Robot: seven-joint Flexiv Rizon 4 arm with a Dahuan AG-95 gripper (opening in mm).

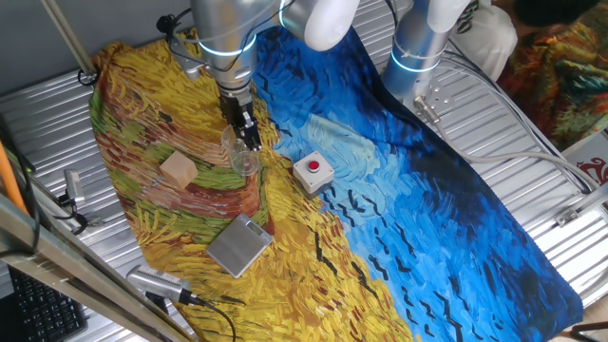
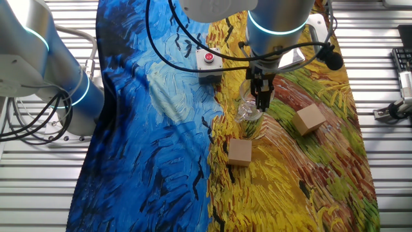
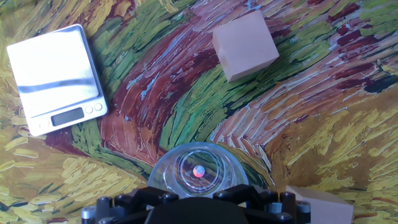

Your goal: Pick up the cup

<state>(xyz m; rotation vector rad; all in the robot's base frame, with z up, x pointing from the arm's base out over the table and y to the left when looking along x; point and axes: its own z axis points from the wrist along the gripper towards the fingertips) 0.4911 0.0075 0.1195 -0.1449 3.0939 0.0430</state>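
Note:
The cup (image 1: 241, 155) is small and clear and stands on the painted cloth, between a tan wooden cube (image 1: 178, 170) and the white box with a red button (image 1: 313, 172). My gripper (image 1: 245, 139) comes straight down onto its rim, with the fingers close together on the cup's wall. In the other fixed view the gripper (image 2: 261, 102) meets the cup (image 2: 249, 111) at its rim. In the hand view the cup (image 3: 198, 171) sits right under the gripper (image 3: 198, 199), and its near rim is hidden by the hand.
A silver scale (image 1: 239, 245) lies on the cloth near the front, and it also shows in the hand view (image 3: 56, 78). Two tan cubes (image 2: 309, 119) (image 2: 239, 152) flank the cup. A second robot arm's base (image 1: 415, 52) stands at the back.

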